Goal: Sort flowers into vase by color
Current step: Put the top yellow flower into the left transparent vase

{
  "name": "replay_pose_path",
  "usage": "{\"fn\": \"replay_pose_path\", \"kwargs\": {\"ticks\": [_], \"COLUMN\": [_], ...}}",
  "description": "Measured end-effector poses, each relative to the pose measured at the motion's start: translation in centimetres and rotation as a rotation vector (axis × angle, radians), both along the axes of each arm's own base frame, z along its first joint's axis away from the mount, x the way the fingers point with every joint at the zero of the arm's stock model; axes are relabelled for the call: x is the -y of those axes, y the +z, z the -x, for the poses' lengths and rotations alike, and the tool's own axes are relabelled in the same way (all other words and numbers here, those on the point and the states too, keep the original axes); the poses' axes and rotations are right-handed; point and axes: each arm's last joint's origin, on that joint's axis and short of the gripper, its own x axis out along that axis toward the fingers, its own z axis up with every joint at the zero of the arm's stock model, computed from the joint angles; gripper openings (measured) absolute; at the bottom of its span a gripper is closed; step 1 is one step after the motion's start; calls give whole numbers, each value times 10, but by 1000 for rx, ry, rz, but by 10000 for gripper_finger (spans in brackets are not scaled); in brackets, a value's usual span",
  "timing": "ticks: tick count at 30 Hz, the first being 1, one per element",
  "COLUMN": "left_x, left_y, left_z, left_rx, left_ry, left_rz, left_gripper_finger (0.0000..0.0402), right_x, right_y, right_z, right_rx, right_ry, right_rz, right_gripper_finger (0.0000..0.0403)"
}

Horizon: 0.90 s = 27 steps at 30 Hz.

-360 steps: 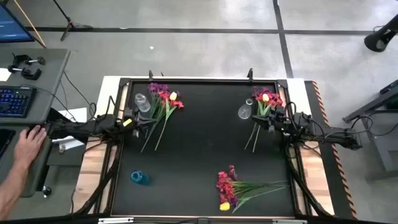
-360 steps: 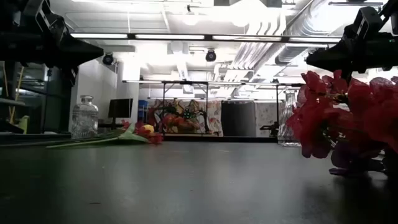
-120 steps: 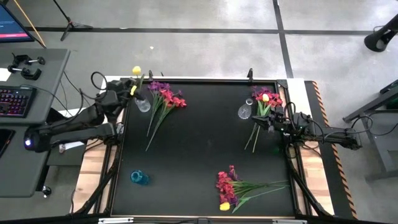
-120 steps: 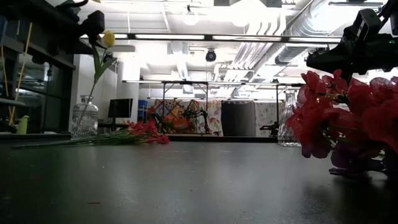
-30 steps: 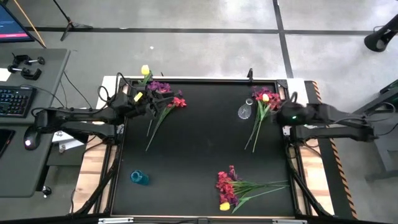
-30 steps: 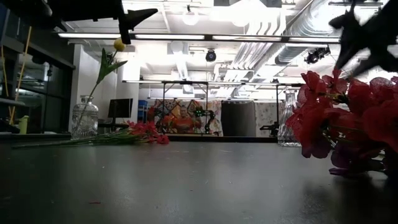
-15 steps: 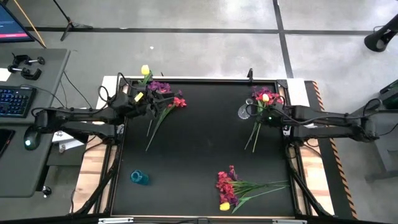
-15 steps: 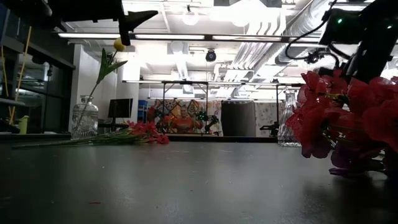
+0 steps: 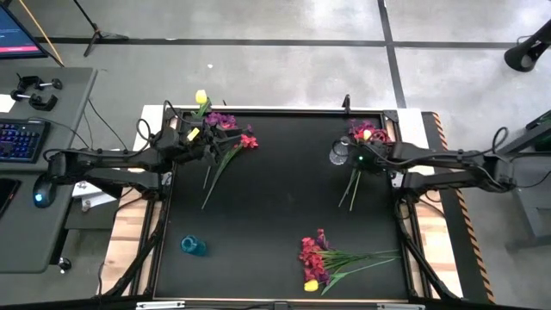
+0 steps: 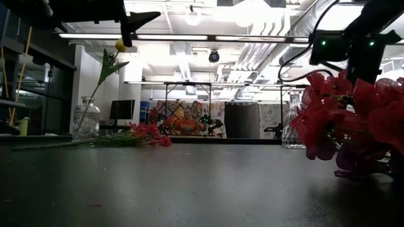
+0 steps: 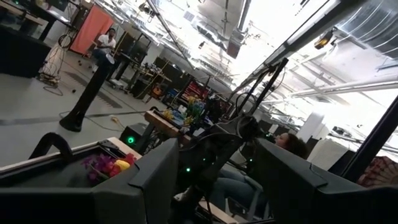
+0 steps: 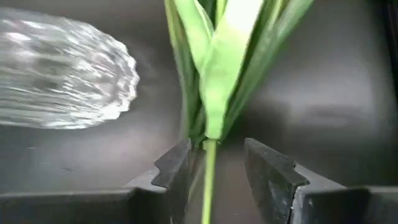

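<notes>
Black bench [image 9: 275,215] below, the right claw [image 12: 214,163] stands open astride one green flower stem [image 12: 209,171] beside the ribbed glass vase [image 12: 62,74]; it should close squarely on that stem alone.

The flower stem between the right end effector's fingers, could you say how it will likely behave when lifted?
The stem is thin and long, so it will probably flex and droop. It looks light. Its leaves crowd neighbouring stems, so others may drag along.
</notes>
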Motion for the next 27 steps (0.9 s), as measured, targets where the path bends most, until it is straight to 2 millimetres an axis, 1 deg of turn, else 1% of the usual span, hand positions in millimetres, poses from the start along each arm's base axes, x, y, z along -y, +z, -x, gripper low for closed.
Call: {"fn": "replay_pose_path", "kwargs": {"ticks": [4,8,13,20,27], "left_x": [0,0,0,0,0], "left_y": [-1,-2,-2,-2,-2], "left_z": [0,0,-1,-1,0], "left_rx": [-9,-18,-23,-31,-35], "left_ry": [0,-1,-1,11,19], "left_rz": [2,9,10,-20,-36], "left_gripper_finger": [200,200,200,200,200], "right_x": [2,2,0,2,4], "right_y": [-4,-4,-5,-5,-13], "right_z": [-2,-2,-1,0,-7], "right_rx": [-18,-19,-23,-26,-49], "right_ry": [-14,-13,-4,-16,9], "right_rz": [-11,-15,-60,-59,-96], "right_gripper_finger": [138,138,137,137,137]}}
